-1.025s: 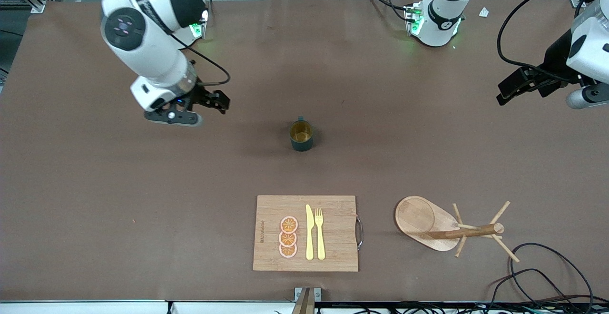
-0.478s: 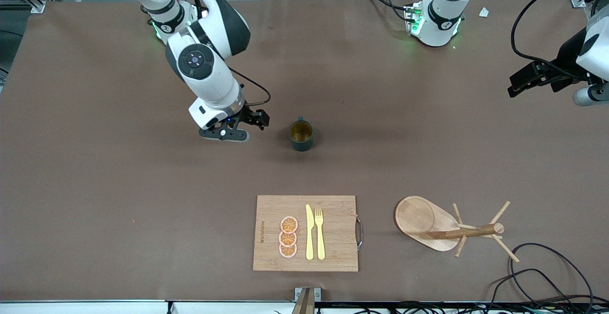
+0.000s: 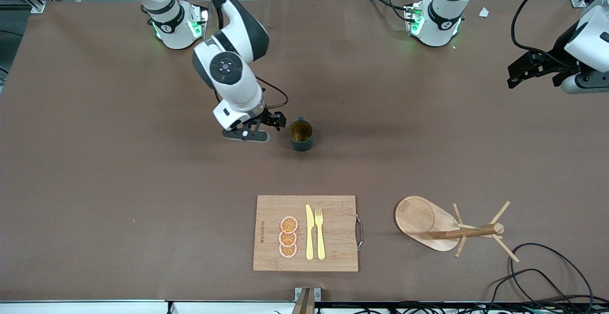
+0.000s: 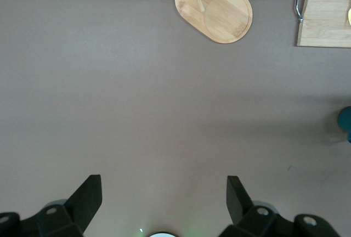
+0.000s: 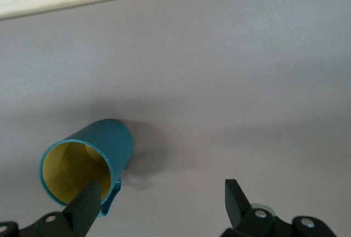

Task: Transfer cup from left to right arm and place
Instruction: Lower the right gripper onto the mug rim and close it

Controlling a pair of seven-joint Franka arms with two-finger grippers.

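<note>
Cup (image 3: 301,135): small dark teal mug, ribbed wall, loop handle, set upright mid-desk (image 3: 95,185), farther from the front camera than the cutting board (image 3: 305,233). Judged rigid, light and probably breakable; the ribbed wall or rim is best pinched.

Right hand (image 3: 266,126) is held just beside it, fingers apart and empty; left hand (image 3: 530,69) waits, spread, over the left arm's end.

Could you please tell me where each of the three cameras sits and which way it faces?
Front view: high across the brown table, facing both arms; right gripper beside the small dark teal mug.
Left wrist view: looks down past open left gripper at the wooden peg rack.
Right wrist view: looks down past open jaws at the mug.
All three show the mug.
</note>
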